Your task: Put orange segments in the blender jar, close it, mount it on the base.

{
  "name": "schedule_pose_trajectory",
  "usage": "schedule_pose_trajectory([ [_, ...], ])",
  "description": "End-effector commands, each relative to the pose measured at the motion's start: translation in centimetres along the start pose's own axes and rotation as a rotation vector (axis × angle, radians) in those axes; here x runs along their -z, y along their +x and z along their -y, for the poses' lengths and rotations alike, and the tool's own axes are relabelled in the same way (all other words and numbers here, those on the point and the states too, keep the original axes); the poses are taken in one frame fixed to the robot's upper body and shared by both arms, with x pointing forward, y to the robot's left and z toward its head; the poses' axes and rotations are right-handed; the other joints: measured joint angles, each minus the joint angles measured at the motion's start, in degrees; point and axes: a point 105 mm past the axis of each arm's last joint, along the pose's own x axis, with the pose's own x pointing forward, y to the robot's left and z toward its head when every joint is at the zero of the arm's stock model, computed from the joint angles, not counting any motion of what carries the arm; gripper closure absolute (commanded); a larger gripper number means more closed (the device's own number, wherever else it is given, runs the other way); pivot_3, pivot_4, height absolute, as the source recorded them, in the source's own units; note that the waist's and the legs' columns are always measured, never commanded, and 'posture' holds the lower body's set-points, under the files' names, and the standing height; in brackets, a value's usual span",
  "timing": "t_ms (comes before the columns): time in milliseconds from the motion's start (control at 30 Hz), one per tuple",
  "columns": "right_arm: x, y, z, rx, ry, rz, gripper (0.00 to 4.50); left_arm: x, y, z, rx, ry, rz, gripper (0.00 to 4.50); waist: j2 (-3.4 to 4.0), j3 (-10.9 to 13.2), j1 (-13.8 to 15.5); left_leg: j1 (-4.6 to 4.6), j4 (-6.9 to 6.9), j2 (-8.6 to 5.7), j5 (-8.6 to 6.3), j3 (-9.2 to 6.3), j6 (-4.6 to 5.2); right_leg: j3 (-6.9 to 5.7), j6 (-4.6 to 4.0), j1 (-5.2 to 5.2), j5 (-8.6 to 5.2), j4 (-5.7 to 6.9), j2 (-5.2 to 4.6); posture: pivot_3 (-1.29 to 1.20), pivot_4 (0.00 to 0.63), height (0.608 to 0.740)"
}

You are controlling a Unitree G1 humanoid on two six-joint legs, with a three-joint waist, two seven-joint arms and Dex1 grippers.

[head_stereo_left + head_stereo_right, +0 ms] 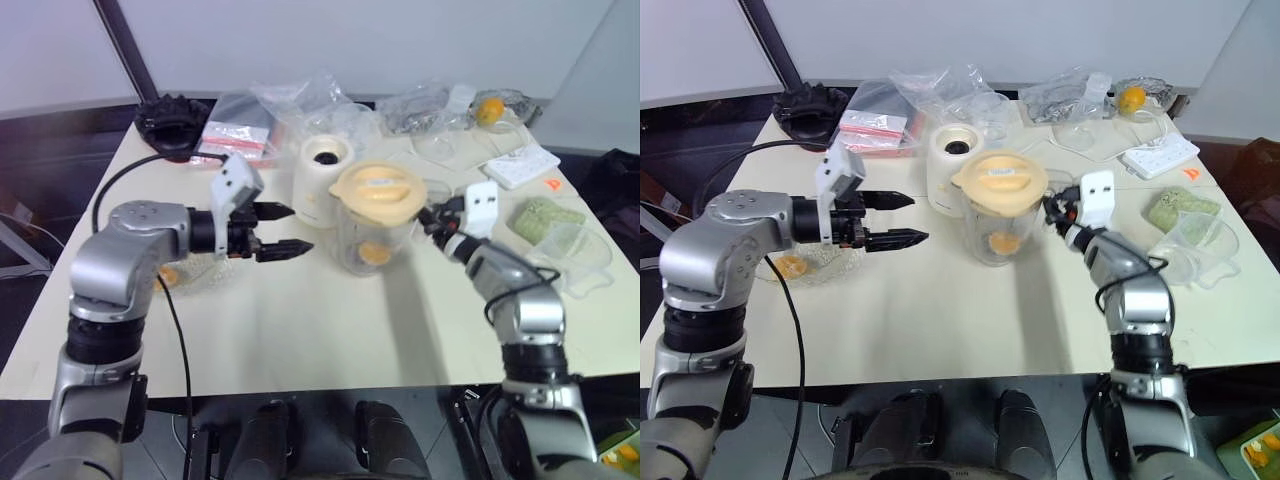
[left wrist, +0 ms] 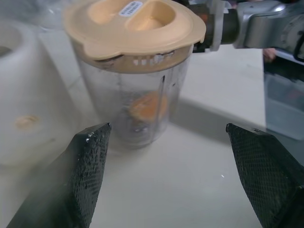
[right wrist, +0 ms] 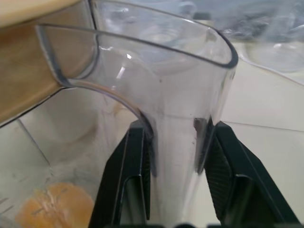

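Blender jar (image 1: 372, 235): tall pitcher of clear plastic, held upright just above the counter (image 1: 320, 330), closed by a pale orange-yellow lid (image 1: 380, 192) with a moulded recess. A small white label with dark print is fixed to the lid top; its writing cannot be read. A clear side handle (image 3: 190, 95) is seen in the right wrist view.

Orange segments (image 1: 374, 253): bright orange pieces seen through the jar wall, lying low in the jar near its bottom.

Base (image 1: 322, 180): cream-white rounded cylinder with a dark round socket on top, placed just beside the jar, behind it and towards the robot's left. The jar is not mounted on it. A faint round mark is seen on its side in the left wrist view; no lettering can be read.

Right end effector (image 3: 173, 142): its two black fingers are pinched on the jar's handle, one finger on each side.

Left end effector (image 1: 276, 230): held to the left of the jar, apart from it, fingers spread wide with nothing between them, pointed towards the jar.

Shallow clear dish (image 1: 805, 265): well to the left of the jar, holding further orange pieces.

Black toothed ring (image 1: 172, 118): far behind and to the left of the jar.

White power strip (image 1: 520, 165): behind and to the right of the jar.

Clear plastic bags (image 1: 300, 100): heaped behind the base.
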Motion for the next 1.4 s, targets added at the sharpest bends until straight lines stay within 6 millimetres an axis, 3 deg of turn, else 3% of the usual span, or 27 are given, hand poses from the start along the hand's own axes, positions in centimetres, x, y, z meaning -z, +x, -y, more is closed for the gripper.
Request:
schedule_pose_trajectory([
  [33, -8.4, -0.3, 1.8, 0.039, -0.015, 0.178, 3.51, -1.8, -1.5, -1.0, -0.090, 0.072, 0.069, 0.43, -0.02, 0.05, -0.03, -0.09, -0.02, 0.00, 0.00, 0.00, 0.00, 0.00, 0.00, -0.10, 0.00, 0.01, 0.00, 0.00, 0.150, 0.740],
  [200, -14.8, 1.3, 2.6, 0.050, -0.057, 0.231, 3.51, -1.9, -2.7, -2.5, -0.190, 0.087, 0.086, 0.43, 0.01, 0.16, -0.67, -0.06, -0.21, 0.12, 0.00, 0.09, 0.00, 0.00, 0.05, -0.20, 0.03, 0.01, 0.18, 0.00, 0.150, 0.740],
  [300, -18.2, 2.8, 1.8, 0.019, -0.055, 0.266, 3.51, -1.5, -3.5, -3.2, -0.243, 0.100, 0.082, 0.43, 0.04, 0.20, -0.78, -0.04, -0.33, 0.17, 0.00, 0.11, 0.00, 0.00, 0.05, -0.23, 0.03, 0.01, 0.26, 0.00, 0.150, 0.740],
  [500, -21.2, 5.8, -2.2, -0.083, -0.050, 0.312, 3.51, -1.4, -5.5, -4.7, -0.359, 0.107, 0.094, 0.43, -0.11, 0.34, -1.71, -0.09, -0.44, 0.15, 0.01, 0.23, -0.01, 0.09, 0.21, -0.33, 0.13, -0.01, 0.23, 0.00, 0.150, 0.740],
  [833, -20.6, 8.2, -8.8, -0.193, 0.022, 0.327, 3.51, -1.3, -6.8, -5.8, -0.454, 0.089, 0.110, 0.43, -0.20, 0.42, -1.87, -0.23, -1.09, 0.09, 0.35, 0.17, -0.62, 0.10, 0.21, -0.68, 0.14, 0.01, 0.14, 0.00, 0.150, 0.740],
  [1400, -17.4, 9.4, -11.1, -0.236, -0.005, 0.244, 3.51, -0.9, -7.2, -5.9, -0.468, 0.072, 0.105, 0.43, -0.22, 0.43, -1.94, -0.14, -1.06, 0.13, 0.47, 0.10, -0.83, 0.07, 0.07, -0.68, 0.24, 0.11, 0.21, 0.00, 0.150, 0.740],
])
